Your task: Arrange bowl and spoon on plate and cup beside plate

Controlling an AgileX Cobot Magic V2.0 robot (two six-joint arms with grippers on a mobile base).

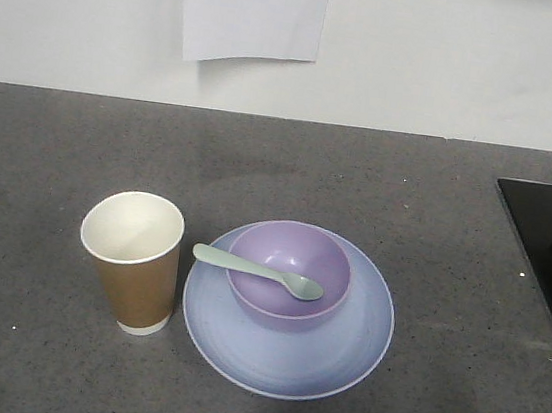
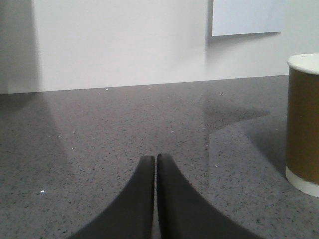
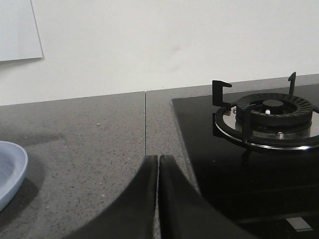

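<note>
Both sets of jaws are pressed together on nothing: your left gripper (image 2: 155, 159) sits low over the speckled grey stone countertop (image 1: 62, 140) with its tips touching, and your right gripper (image 3: 158, 159) does the same near the black glass gas hob (image 3: 259, 164).

Working down by size from the front view, the round pale blue-lavender plate (image 1: 282, 363) with its low rim lies just below the middle of the counter. On it, toward its 12 o'clock side, sits the small round lavender-purple plastic bowl (image 1: 284, 303). At 9 o'clock from the plate, just beside its rim and upright, stands the brown paper cup (image 1: 131, 259) with the white inside; you cannot tell whether cup and plate touch. Smallest, the short pale mint-green plastic spoon (image 1: 258, 271) rests in the bowl, head inside toward 4 o'clock and handle over the bowl's rim toward 10 o'clock.

Judging by this layout, you look finished: bowl and spoon are on the plate, the cup is beside it, and neither arm holds anything. Nothing seems left except perhaps parking the arms.
</note>
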